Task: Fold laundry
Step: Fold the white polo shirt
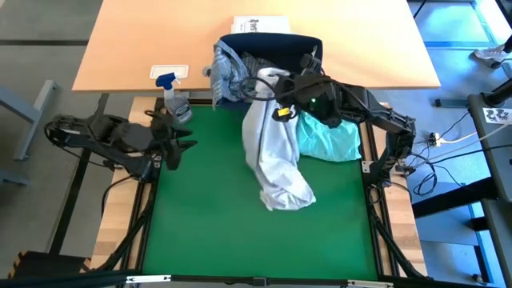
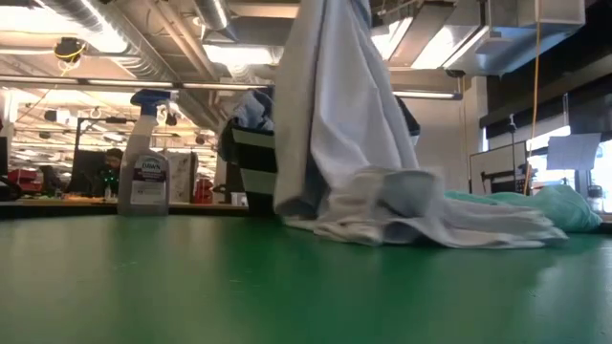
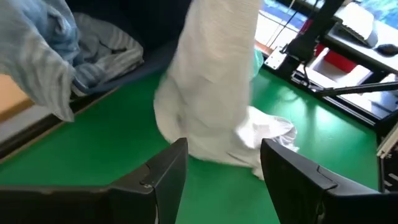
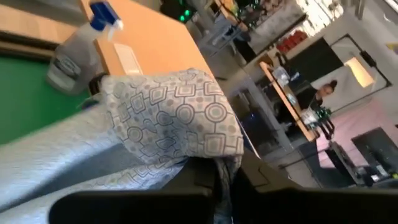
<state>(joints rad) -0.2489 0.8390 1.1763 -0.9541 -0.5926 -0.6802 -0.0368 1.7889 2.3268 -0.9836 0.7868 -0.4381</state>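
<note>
Presently, the right tool (image 1: 268,90) holds a pale shirt (image 1: 272,152) aloft over the green table (image 1: 208,216).
Behind it, the striped basket (image 1: 268,44) contains grey-blue striped fabric (image 1: 228,72). A mint-teal garment (image 1: 332,140) lies on the table beside the shirt, whose lower end is heaped on the mat; a spray bottle (image 1: 174,96) stands at the far left corner. The right tool is pressed together, pinching the shirt's patterned collar. The left tool (image 3: 221,180) is spread, empty, near the table's left edge.

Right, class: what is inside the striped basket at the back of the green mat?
A grey-blue striped shirt spills over the basket's left rim. The hanging white garment, held by the right tool, covers part of the opening; anything deeper cannot be seen.
</note>
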